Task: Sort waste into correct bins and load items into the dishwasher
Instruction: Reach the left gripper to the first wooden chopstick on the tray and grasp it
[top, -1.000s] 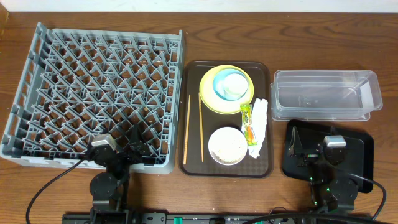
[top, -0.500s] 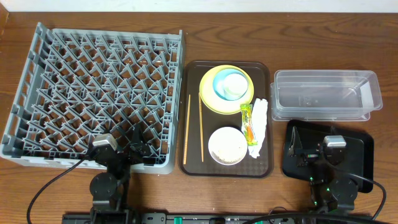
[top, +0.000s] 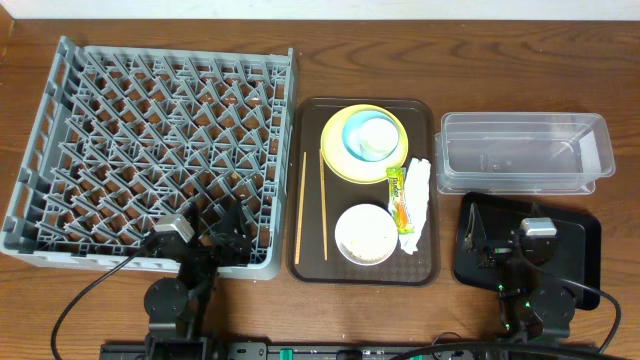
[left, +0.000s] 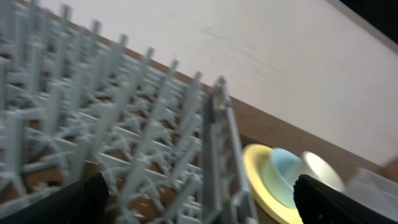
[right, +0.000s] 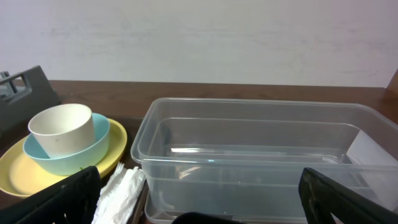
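Note:
The grey dish rack (top: 150, 140) fills the left of the table. The brown serving tray (top: 310, 255) holds a yellow plate (top: 335, 152) with a light blue bowl (top: 352, 130) and a white cup (top: 377, 138) stacked on it. It also holds a white bowl (top: 366, 235), two chopsticks (top: 322, 200), a yellow-green sachet (top: 400, 197) and a white napkin (top: 418, 195). The clear tub (top: 525, 152) and the black tray (top: 585, 240) are at the right. My left gripper (top: 225, 240) is open over the rack's near right corner. My right gripper (top: 490, 250) is open over the black tray.
The left wrist view is blurred and shows the rack (left: 124, 143) and the stacked plate (left: 255, 174). The right wrist view shows the tub (right: 249, 162), the napkin (right: 121, 190) and the cup (right: 61, 127) in the blue bowl (right: 68, 158). A wall stands behind the table.
My left gripper has swung a little to the right over the rack's near corner. The right arm and all the objects have not moved.

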